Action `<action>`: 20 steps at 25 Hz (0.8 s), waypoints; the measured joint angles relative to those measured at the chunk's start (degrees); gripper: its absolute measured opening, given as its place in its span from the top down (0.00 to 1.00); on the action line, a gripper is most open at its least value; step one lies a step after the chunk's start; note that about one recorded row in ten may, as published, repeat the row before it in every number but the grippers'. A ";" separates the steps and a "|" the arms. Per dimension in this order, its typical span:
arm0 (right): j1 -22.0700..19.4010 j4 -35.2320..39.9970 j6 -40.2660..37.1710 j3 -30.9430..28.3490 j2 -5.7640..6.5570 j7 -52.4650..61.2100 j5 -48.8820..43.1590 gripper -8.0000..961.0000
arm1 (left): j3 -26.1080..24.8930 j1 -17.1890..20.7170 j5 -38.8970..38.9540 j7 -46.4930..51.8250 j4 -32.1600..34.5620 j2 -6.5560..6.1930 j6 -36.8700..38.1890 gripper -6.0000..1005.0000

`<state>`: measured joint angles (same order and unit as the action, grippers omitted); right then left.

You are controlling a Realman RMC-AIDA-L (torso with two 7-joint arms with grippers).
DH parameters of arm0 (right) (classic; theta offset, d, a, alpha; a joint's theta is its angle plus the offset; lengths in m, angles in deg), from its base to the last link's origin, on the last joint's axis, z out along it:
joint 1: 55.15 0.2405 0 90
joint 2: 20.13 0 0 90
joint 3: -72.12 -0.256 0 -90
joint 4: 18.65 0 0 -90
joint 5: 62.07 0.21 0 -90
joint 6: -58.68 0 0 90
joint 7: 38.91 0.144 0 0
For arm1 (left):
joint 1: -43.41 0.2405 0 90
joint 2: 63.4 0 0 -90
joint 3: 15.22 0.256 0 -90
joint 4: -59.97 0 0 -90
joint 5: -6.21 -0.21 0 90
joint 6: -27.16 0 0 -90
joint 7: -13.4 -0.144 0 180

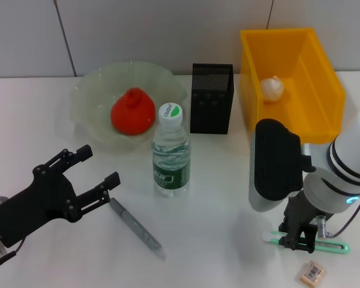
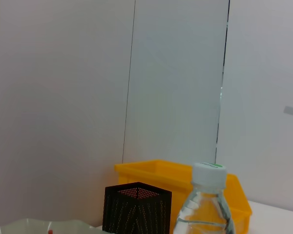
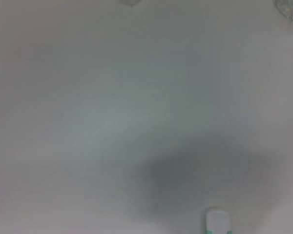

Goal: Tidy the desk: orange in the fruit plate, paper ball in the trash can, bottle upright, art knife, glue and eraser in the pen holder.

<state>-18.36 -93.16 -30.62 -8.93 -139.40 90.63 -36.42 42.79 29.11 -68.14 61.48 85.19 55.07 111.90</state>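
Status: orange [image 1: 132, 111] lies in the plate [image 1: 90, 96]; paper ball [image 1: 272, 87] lies in the bin [image 1: 324, 90]; bottle [image 1: 171, 151] stands upright between plate and holder [image 1: 212, 99]. Outstanding, by judgement: knife [image 1: 135, 225], glue [image 1: 336, 246] and eraser [image 1: 311, 272], all lying on the desk [image 1: 222, 240].

Step in hand, as judged: pick up the knife. The right gripper [image 1: 297, 238] is down over the knife's white-capped end, fingers either side of it; whether they have closed on it cannot be told. A sound grip would sit across the knife's width, clear of the eraser just beside it, then lift straight up before swinging toward the holder.

Right forearm angles in from the right edge, wrist bent downward. Left gripper [image 1: 93, 174] hovers well above the desk at front left, fingers spread wide and empty, pointing toward the bottle, grey pen-like stick just beside it
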 joint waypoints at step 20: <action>0.21 1.22 0.06 -0.16 0.00 0.57 0.13 0.83 | 0.00 -0.01 0.00 0.00 0.00 0.00 0.32 0.18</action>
<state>-18.15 -91.94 -30.56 -9.09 -139.40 91.21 -36.29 42.79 29.10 -68.14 61.48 85.19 55.07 112.22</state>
